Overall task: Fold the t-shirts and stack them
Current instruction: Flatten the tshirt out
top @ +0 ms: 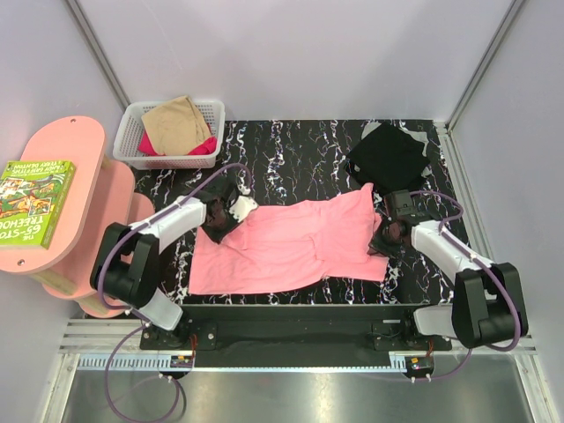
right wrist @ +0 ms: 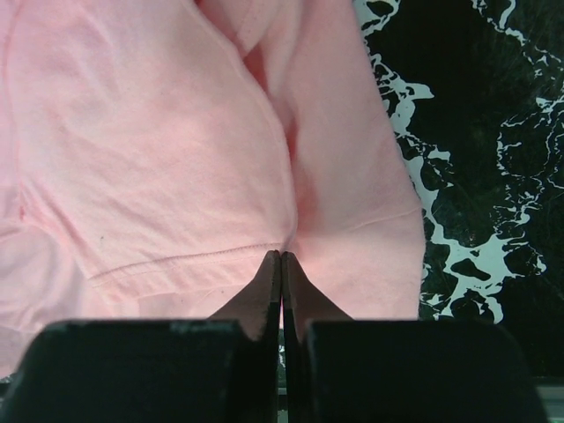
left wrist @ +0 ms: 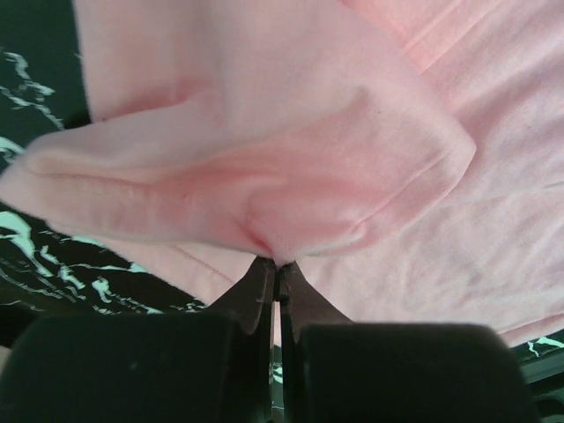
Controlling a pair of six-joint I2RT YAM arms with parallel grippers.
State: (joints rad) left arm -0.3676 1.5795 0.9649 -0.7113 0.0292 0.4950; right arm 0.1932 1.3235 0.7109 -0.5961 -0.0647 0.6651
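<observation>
The salmon pink cotton t-shirt (top: 300,242) lay spread flat at the centre of the black marble-patterned table (top: 291,141). The left gripper (left wrist: 276,264) was clamped on a bunched fold at the shirt's 9 o'clock edge. The right gripper (right wrist: 281,257) was clamped on the hem at the 3 o'clock edge. Both sets of jaws met at the extreme tips only.

Hazards, as judged:
- Slippage. So shallow a pinch could release the cloth under lift tension.
- Single-layer capture. If only the upper layer was held, the lower would lag and crease.
- Unequal lift. Mismatched arm travel would skew the fold line.
- Snagging. The crumpled black cloth t-shirt (top: 388,157) lay at 1 o'clock, near the right gripper, and could be dragged.
</observation>
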